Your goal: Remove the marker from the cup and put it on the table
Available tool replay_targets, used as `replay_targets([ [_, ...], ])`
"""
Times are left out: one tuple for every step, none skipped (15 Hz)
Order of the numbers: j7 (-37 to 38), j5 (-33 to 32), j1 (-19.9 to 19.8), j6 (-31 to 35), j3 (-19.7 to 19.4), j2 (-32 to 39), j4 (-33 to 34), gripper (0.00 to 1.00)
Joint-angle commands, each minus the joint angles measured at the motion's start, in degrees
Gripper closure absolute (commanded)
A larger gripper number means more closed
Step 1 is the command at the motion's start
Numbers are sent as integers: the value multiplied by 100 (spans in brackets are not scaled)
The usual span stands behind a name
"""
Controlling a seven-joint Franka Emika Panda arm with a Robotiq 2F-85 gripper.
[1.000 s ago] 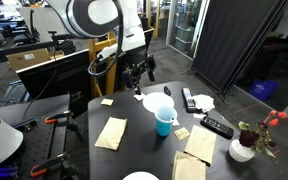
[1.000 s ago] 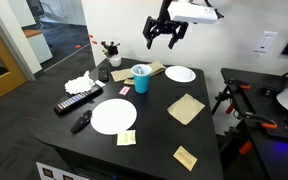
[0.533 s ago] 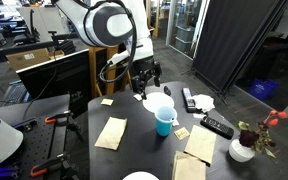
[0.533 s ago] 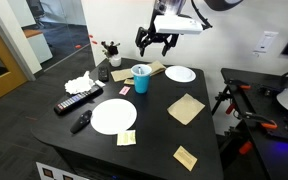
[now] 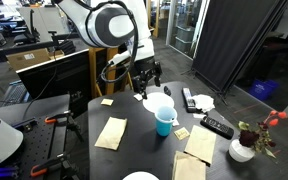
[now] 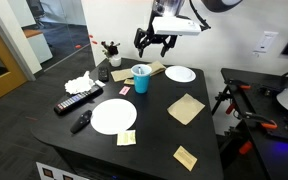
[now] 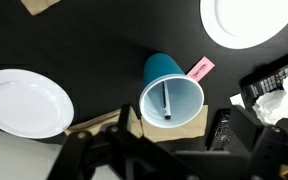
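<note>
Wrist view — marker (image 7: 165,100) stands in cup (image 7: 162,68), apart beneath the released tool (image 6: 154,46).

Black table (image 6: 160,136): cup (image 6: 140,80), white plates (image 6: 113,116), remotes (image 6: 77,101), tan papers (image 6: 186,108)

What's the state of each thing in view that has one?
cup: upright, marker inside
marker: standing in the cup, not gripped
pincer: open, empty, above the cup
large white plate: empty
remote: lying flat
</note>
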Motion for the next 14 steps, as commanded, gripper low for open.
replay_targets([
  [-108,173,339,23,-348,36,18,0],
  [-191,229,360,103,-385,76,18,0],
  [-279,292,385,82,-414,104,34,0],
  [-388,383,395,116,-423,127,34,0],
  [-551,528,392,113,-420,151,37,0],
  [-710,647,388,120,-425,169,43,0],
  [-917,812,362,142,-408,189,45,5],
  [-1121,960,346,126,-402,205,55,16],
  [-1344,1134,319,126,-391,221,64,26],
  [-1550,1275,305,127,-396,232,74,27],
  [-1806,1455,271,102,-390,249,97,33],
  [-2098,1677,222,90,-360,269,113,34],
  [-2282,1807,221,43,-391,281,143,35],
  [-2520,1964,192,51,-398,305,162,33],
])
